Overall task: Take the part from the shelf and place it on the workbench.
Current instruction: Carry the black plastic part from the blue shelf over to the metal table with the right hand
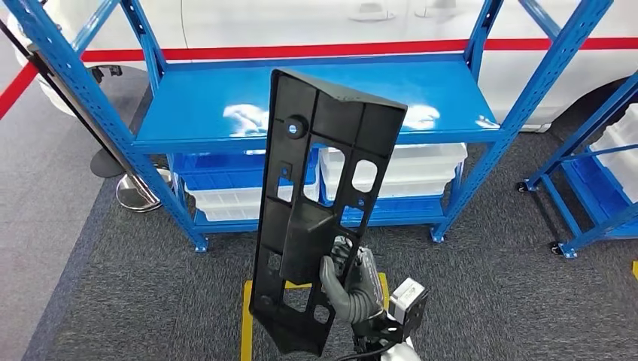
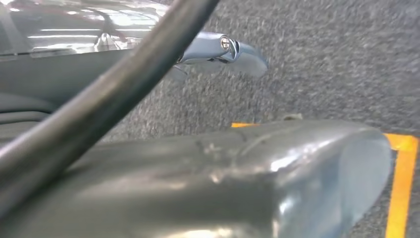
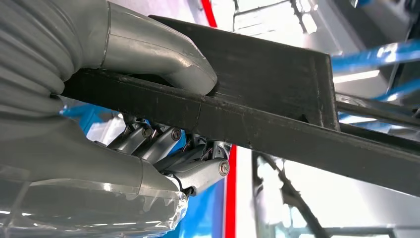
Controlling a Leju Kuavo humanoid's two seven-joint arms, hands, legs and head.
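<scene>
1. Slippage was the main risk: the right hand gripped the long black part near its lower end, upright and clear of the blue shelf, so it could swing or twist.
2. Left hand: open and empty.
3. White bins on the lower shelf; contents hidden.

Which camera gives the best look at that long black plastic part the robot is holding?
The head view: the long black plastic part appears whole, upright, gripped near its lower end by the right hand. The right wrist view shows just an edge up close.
</scene>
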